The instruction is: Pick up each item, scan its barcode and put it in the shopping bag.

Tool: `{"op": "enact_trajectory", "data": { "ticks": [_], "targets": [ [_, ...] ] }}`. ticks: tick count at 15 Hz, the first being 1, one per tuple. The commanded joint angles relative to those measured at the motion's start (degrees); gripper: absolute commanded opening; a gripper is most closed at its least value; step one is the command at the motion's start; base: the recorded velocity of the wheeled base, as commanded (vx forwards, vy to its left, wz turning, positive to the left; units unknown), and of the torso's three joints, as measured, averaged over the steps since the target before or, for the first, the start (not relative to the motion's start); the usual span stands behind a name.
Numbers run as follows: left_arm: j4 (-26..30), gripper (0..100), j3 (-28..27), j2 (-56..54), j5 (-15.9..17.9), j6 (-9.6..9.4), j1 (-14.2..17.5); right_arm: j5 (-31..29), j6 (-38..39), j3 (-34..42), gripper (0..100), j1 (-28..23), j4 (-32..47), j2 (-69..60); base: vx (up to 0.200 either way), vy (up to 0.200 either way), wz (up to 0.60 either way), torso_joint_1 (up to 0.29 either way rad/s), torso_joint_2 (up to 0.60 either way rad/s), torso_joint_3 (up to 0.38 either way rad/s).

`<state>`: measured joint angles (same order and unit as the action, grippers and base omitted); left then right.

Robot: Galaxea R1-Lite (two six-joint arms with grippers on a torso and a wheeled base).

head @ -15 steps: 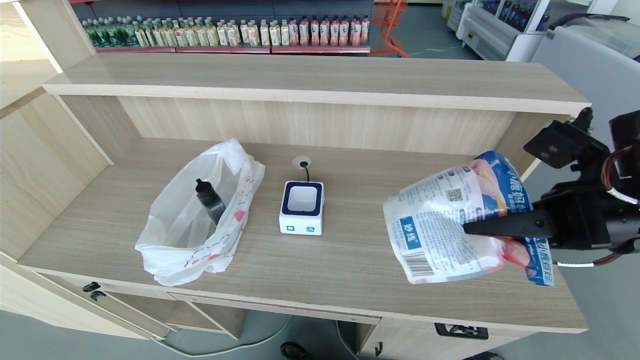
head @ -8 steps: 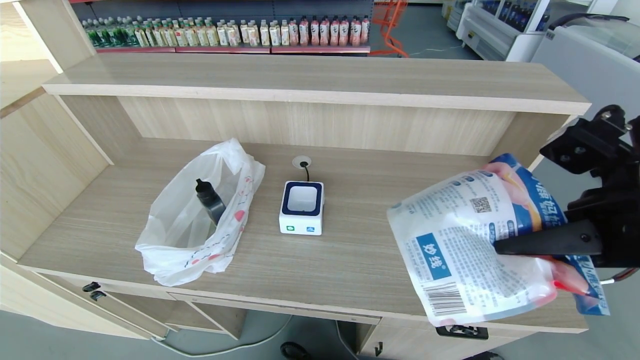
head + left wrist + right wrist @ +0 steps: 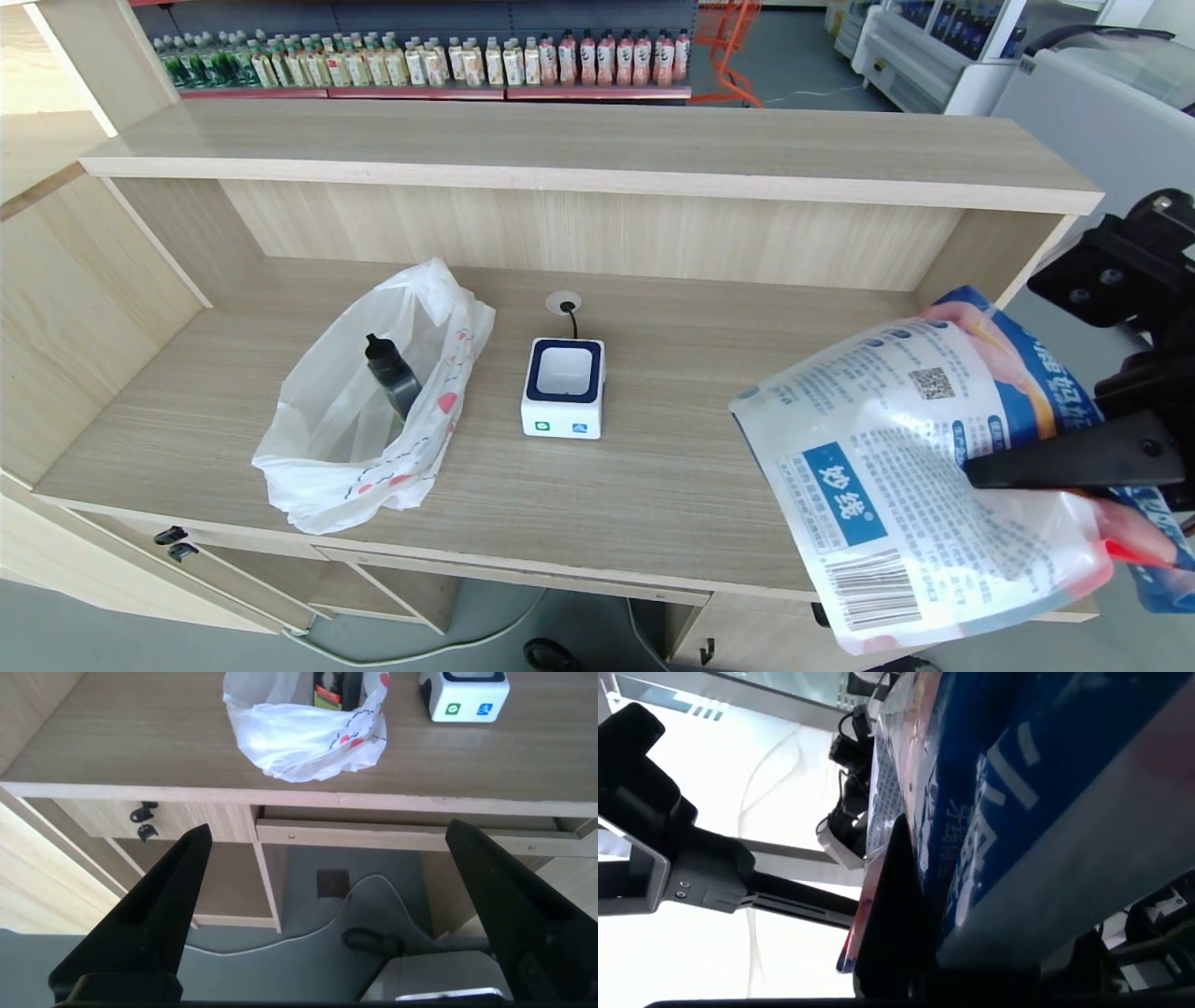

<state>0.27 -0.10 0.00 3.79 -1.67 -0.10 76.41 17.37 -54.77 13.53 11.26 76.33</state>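
Carried nearer and farther right over the last second: the pouch (image 3: 896, 485), its barcode corner now past the near edge of the bench (image 3: 653, 485). Shopping bag and scanner unmoved.

Nearest, low in front of the bench's near edge: left end effector (image 3: 329, 835), fingers spread wide, nothing between them.

At the near right corner, lifted clear of the bench: pouch with its white printed back turned up, long axis running near to far and leaning left at the far end. Barcode at the near end, square code toward the far end, blue-and-pink border along the right side. Clamped on its right part by the right end effector (image 3: 990, 467), one black finger (image 3: 1064, 455) lying across the upper face, the other hidden beneath.

Farther in, on the left part of the bench: white shopping bag (image 3: 317, 448), slumped, mouth gaping upward, a dark bottle (image 3: 392, 378) inside with its cap toward the far side. Near the bag on its right, not touching, at the bench's middle: white scanner (image 3: 563, 387), dark-framed window facing up, cable leading to a round port (image 3: 563, 301) just behind.

Farthest, beyond the raised ledge: store shelf (image 3: 420, 91) lined with drink bottles.
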Motion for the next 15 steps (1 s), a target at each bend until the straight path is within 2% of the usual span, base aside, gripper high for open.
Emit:
{"op": "enact_trajectory", "data": {
  "ticks": [1, 15],
  "targets": [
    [0.0, 100, 0.0, 0.1, 0.0, 0.00, 0.0, 0.0, -0.1, 0.0, 0, 0.7, 0.0, 0.0, 0.000, 0.000, 0.00, 0.000, 0.00, 0.000],
    [0.0, 100, 0.0, 0.1, 0.0, 0.00, 0.0, -0.3, -2.0, 1.3, 0, 1.1, -0.1, 0.1, 0.000, 0.000, 0.00, 0.000, 0.00, 0.000]
  ]
}}
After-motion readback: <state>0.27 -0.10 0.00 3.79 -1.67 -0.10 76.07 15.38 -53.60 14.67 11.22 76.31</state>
